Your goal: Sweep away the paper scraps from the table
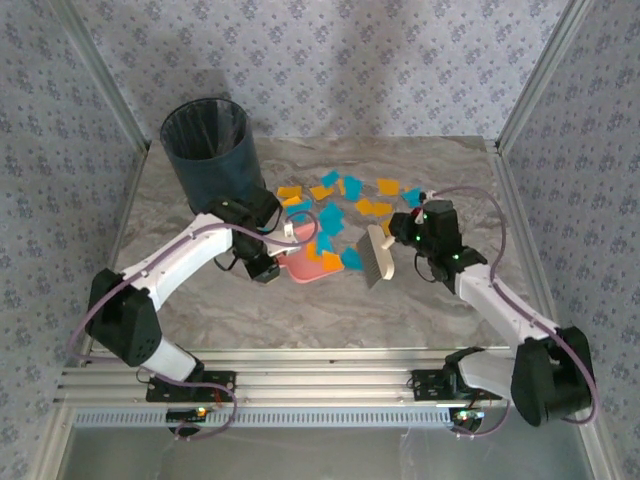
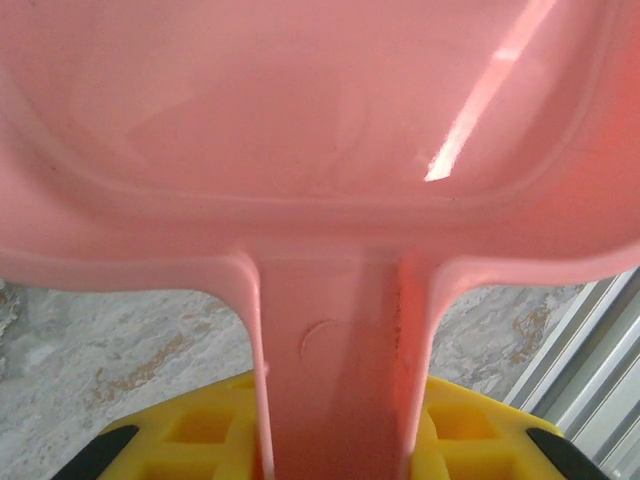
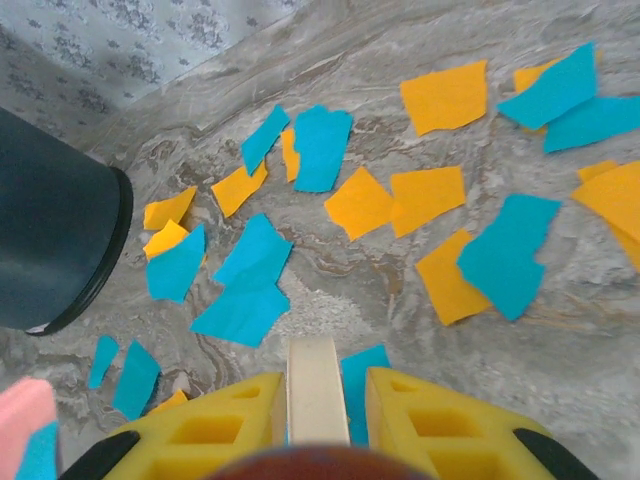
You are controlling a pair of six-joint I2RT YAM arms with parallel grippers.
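Clamped narrow, the left claw holds the pink dustpan by its handle, with the yellow jaws pressed against either side of the stem. The right claw is closed just as tightly on the cream handle of the brush, and the brush head hangs down toward the table.

Both tools are in hand, so the pick-up part of the job looks finished. The sweeping itself looks barely begun. The paper scraps, roughly 20 orange and teal bits, lie mostly loose on the marbled top. They are scattered across the far middle of the table, to the right of the dark bin at far left and short of the right arm.

From above, the dustpan sits at the near-left edge of that scatter and the brush at its near-right edge. 2 orange scraps and a teal one lie on the pan, with another teal one between its lip and the brush. The part of the pan seen from the left wrist is bare pink. In the right wrist view a teal bit lies against a pink corner at the lower left, and nearly all the other scraps lie farther out.

By my reading, almost everything remains to be done. The scatter has to be drawn leftward into the pan over several strokes, the stragglers near the bin gathered, and the load tipped out.
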